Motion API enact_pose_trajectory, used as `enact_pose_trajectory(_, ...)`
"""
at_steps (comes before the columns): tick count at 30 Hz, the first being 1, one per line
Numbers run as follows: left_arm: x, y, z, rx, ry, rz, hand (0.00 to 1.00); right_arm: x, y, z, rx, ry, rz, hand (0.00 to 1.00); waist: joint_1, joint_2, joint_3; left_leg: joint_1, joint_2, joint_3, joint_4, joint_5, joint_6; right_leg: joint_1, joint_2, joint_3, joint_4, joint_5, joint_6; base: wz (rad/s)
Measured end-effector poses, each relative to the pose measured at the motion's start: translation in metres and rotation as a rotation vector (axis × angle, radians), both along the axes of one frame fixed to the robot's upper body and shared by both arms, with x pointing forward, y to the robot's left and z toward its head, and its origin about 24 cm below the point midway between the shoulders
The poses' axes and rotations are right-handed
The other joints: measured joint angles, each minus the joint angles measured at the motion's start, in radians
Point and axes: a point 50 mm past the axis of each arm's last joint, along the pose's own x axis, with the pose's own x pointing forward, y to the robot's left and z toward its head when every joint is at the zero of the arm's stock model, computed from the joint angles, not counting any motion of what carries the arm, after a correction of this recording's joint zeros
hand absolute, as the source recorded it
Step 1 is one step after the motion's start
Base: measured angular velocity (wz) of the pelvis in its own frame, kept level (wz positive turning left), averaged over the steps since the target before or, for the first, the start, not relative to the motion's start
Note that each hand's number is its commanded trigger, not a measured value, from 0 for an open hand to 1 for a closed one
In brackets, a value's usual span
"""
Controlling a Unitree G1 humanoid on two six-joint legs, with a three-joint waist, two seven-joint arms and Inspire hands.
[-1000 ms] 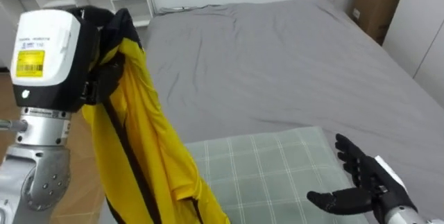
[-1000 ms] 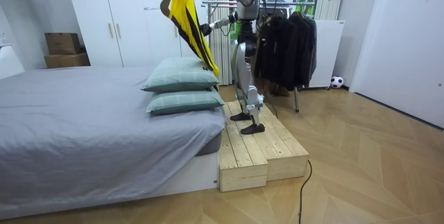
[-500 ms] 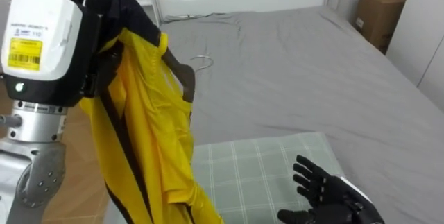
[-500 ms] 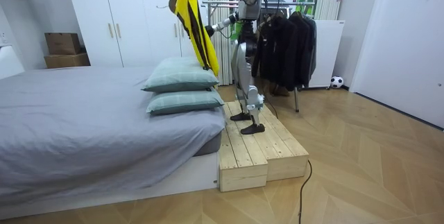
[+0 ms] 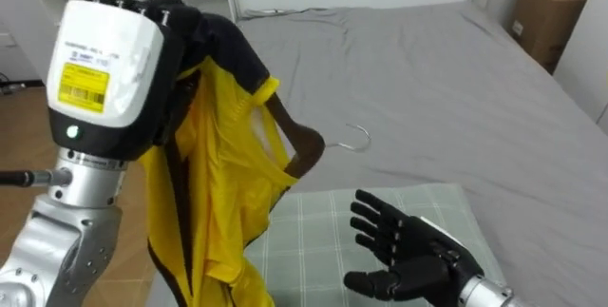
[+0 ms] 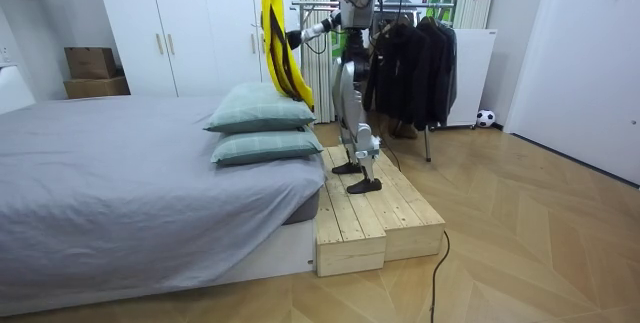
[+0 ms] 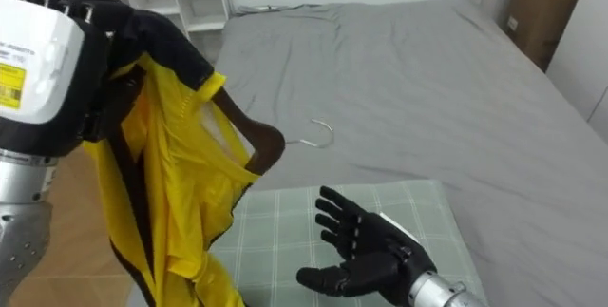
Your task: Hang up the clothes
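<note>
While left hand (image 5: pixel 133 8) clamped on yellow shirt (image 5: pixel 214 183) w/ hanger (image 5: pixel 306 147), right hand (image 5: pixel 408 255) spread, empty, above pillow (image 5: pixel 304 250).

Grey bed (image 5: pixel 427 79), two stacked green pillows (image 6: pixel 262 113) — cardboard boxes (image 6: pixel 92 73) beyond, white wardrobe (image 6: pixel 180 23)

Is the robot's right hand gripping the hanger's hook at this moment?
No, the right hand is open with fingers spread, clear of the hanger's hook.

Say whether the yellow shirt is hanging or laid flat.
Hanging: the yellow shirt dangles bunched from the raised left hand, whose fingers clutch its top.
</note>
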Motion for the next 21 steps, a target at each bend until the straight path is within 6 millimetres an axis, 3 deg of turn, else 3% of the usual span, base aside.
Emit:
enact_pose_trajectory(11,0.002,-0.016,0.004,0.030,-0.011,-0.067,1.00,0.001,0.000,0.003,0.184,0.019,-0.063,0.00,0.003,0.003,-0.0007,-0.009,-0.002,-0.002,0.002,0.000,0.000,-0.005,-0.002,0.002,0.000,0.000,0.000,0.00)
enact_pose_trajectory(21,-0.002,-0.022,0.017,0.081,-0.056,-0.105,1.00,0.001,0.003,0.003,0.235,0.037,-0.071,0.00,0.001,0.009,-0.0043,-0.007,-0.001,-0.001,0.002,0.000,0.000,-0.005,-0.001,0.002,0.001,0.000,0.000,0.00)
